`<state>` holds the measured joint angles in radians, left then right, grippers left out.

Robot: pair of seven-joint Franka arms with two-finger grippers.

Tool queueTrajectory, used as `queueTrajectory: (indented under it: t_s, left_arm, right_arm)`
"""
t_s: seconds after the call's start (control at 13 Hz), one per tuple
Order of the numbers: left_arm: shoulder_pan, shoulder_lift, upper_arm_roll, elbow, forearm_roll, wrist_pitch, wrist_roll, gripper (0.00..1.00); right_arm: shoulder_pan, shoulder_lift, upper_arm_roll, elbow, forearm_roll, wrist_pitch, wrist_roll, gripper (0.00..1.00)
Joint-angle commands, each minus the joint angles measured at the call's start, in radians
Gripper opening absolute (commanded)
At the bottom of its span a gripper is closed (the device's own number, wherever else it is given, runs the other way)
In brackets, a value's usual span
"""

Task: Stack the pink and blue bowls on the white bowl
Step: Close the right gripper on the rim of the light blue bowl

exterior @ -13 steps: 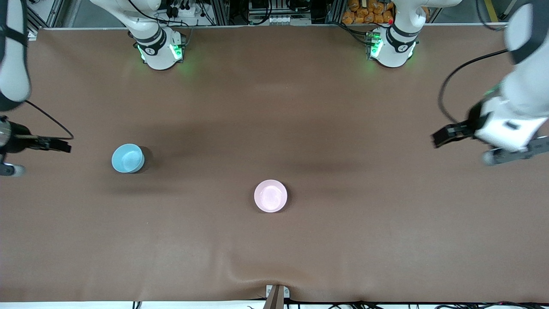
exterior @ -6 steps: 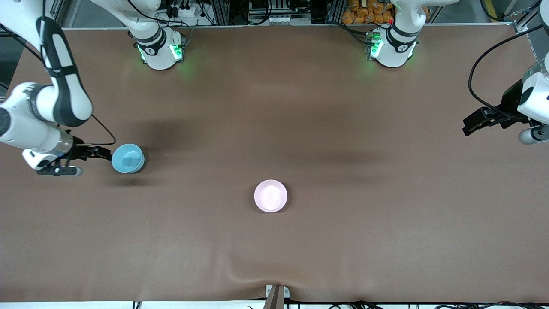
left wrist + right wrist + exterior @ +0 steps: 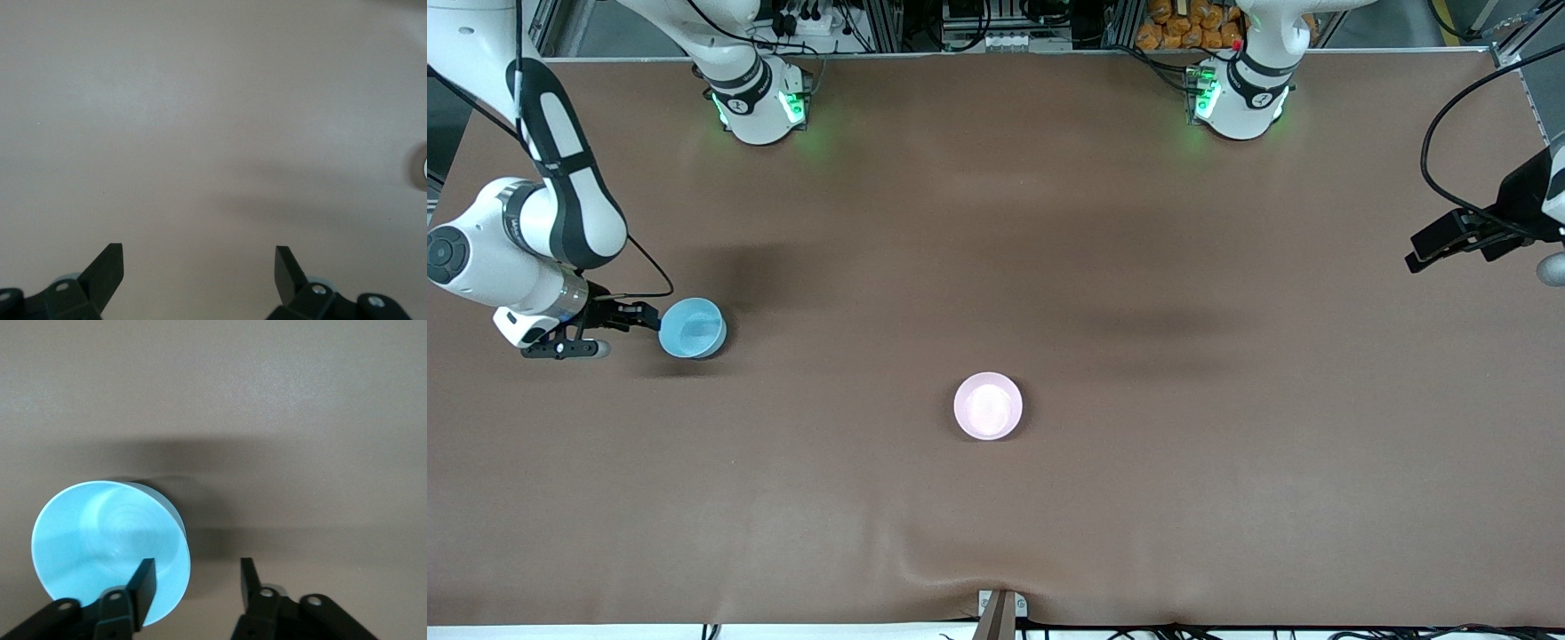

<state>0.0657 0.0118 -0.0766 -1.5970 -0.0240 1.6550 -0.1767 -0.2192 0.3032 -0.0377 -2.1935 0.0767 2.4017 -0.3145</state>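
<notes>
The light blue bowl (image 3: 692,327) stands upright on the brown table toward the right arm's end. My right gripper (image 3: 651,315) is low at its rim, open. In the right wrist view one finger (image 3: 143,580) is over the blue bowl's (image 3: 107,540) inside and the other (image 3: 248,577) is outside, apart from the wall. The pink bowl (image 3: 988,405) sits alone mid-table, nearer the front camera. My left gripper (image 3: 1421,257) hangs open over the left arm's end of the table, and in its wrist view the left gripper (image 3: 199,257) holds nothing. The white bowl is out of view.
The brown mat (image 3: 996,222) covers the whole table, with a wrinkle at its front edge (image 3: 960,569). The two arm bases (image 3: 760,102) (image 3: 1240,98) stand along the back. A small pale round thing (image 3: 423,167) shows at the edge of the left wrist view.
My right arm has swung in from the table's end to the blue bowl, and its jaws have narrowed. My left arm has drawn back toward its end of the table.
</notes>
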Motion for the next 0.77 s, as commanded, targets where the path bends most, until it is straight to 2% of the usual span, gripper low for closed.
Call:
queueTrajectory:
  t_s: [0.0, 0.15, 0.46, 0.54, 0.69]
  left_arm:
    - [0.009, -0.027, -0.012, -0.023, -0.017, -0.001, 0.016, 1.00]
    - [0.008, -0.029, -0.012, -0.023, -0.019, -0.001, 0.016, 1.00]
    - [0.009, -0.029, -0.014, -0.023, -0.022, -0.003, 0.016, 1.00]
    - [0.009, -0.029, -0.014, -0.023, -0.024, -0.003, 0.016, 1.00]
    - [0.009, -0.038, -0.014, -0.024, -0.030, -0.003, 0.017, 1.00]
  right_arm:
    - [-0.016, 0.025, 0.015, -0.018, 0.037, 0.048, -0.037, 0.43]
    - [-0.002, 0.027, 0.013, -0.031, 0.063, 0.066, -0.037, 0.38]
    - [-0.003, 0.039, 0.013, -0.032, 0.064, 0.070, -0.038, 0.18]
    - [-0.003, 0.039, 0.013, -0.032, 0.064, 0.070, -0.044, 0.08]
    - [-0.005, 0.040, 0.015, -0.031, 0.064, 0.070, -0.048, 0.00]
